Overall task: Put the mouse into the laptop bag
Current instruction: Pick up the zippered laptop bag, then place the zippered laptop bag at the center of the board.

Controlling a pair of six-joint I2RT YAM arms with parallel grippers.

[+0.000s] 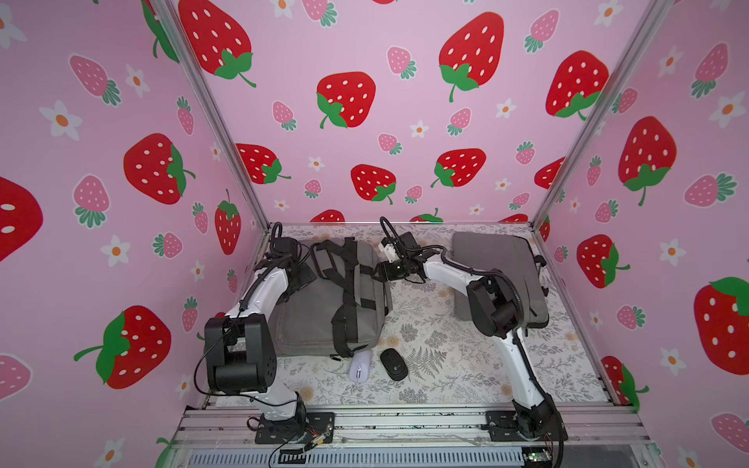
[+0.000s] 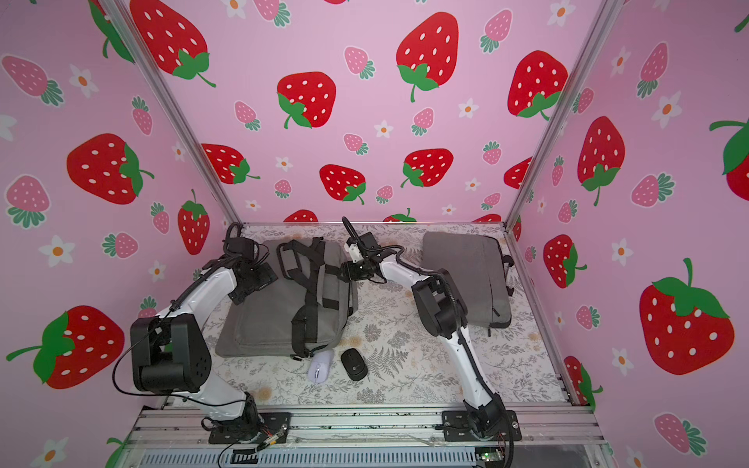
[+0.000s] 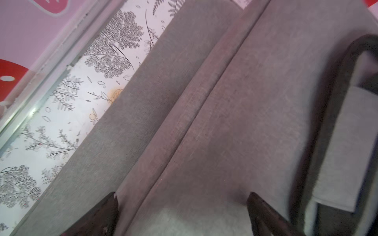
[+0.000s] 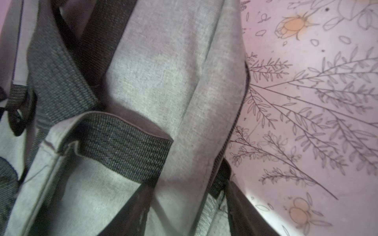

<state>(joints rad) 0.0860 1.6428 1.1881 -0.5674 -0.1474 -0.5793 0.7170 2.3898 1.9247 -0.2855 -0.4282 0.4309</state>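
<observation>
The left gripper hovers with jaws spread wide over the far left part of the strapped grey bag, which lies on the tabletop's left half. Toward the front edge, just beside the bag's near corner, sit the white mouse and the black mouse. The right gripper straddles the bag's zipped right edge, jaws partly apart; whether it is pinching the fabric cannot be told. A grey sleeve fills the far right corner.
</observation>
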